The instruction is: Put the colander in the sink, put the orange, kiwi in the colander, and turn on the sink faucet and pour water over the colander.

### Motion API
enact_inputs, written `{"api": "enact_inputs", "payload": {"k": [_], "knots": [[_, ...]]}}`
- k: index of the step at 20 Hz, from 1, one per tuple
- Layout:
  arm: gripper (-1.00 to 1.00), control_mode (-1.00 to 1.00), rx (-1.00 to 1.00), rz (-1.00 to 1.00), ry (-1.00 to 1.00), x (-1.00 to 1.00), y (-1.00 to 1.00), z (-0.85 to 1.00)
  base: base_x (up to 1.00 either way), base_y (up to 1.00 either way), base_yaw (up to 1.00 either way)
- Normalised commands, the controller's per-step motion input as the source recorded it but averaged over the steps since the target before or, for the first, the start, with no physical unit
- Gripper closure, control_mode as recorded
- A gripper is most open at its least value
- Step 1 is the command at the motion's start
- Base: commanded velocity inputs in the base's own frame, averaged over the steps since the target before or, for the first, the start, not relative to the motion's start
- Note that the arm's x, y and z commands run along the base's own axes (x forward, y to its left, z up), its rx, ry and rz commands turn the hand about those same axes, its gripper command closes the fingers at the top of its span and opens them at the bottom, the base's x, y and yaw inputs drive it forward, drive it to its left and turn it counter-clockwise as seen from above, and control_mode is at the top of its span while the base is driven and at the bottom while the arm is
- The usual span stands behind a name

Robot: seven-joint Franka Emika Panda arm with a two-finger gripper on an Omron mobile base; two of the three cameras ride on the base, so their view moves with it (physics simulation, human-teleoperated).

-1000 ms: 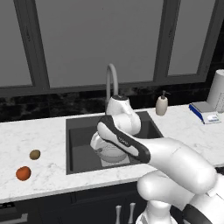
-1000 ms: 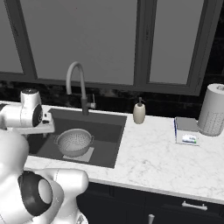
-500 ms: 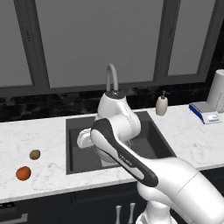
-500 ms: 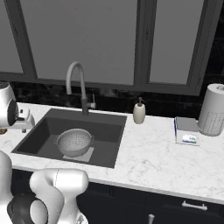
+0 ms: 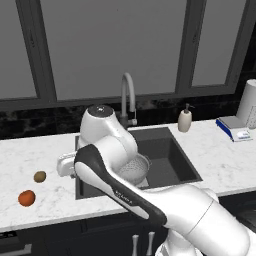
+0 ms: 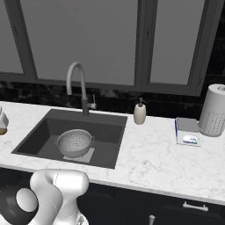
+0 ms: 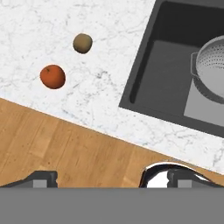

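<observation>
The silver colander [image 6: 74, 143] sits in the dark sink [image 6: 41, 136], on the pale drain plate; it also shows as the colander [image 5: 135, 169] and the colander [image 7: 213, 70]. On the white counter left of the sink lie the orange [image 5: 26, 198] and, a little farther back, the kiwi [image 5: 39, 176]. My gripper [image 7: 111, 180] is open and holds nothing. It hangs above the sink's left rim and looks down on the orange [image 7: 53, 76] and kiwi [image 7: 82, 43]. The grey gooseneck faucet [image 5: 128, 97] stands behind the basin.
A cream soap dispenser [image 6: 139, 113] stands right of the sink. Farther right are a blue-and-white box [image 6: 187, 132] and a paper towel roll [image 6: 213, 110]. My white arm arches across the sink's left part in the left base view. Wooden floor [image 7: 65, 148] lies below the counter edge.
My arm has swung left, from over the sink to its left rim near the fruits. The colander stays in the sink and is still partly hidden behind my arm in the left base view.
</observation>
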Motion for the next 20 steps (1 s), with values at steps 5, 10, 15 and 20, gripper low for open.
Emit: {"api": "enact_inputs", "payload": {"k": [5,10,15,20], "knots": [[-1.00,-1.00,0.00,0.02,-0.01,-0.29,0.54,-0.11,0.00,0.00,0.00],[-1.00,-1.00,0.00,0.00,-0.06,0.00,0.39,-0.31,0.00,0.00,0.00],[-1.00,-1.00,0.00,0.00,-0.08,0.11,0.21,-0.35,0.00,0.00,0.00],[-1.00,-1.00,0.00,0.00,-0.08,0.28,0.17,-0.29,0.00,0.00,0.00]]}}
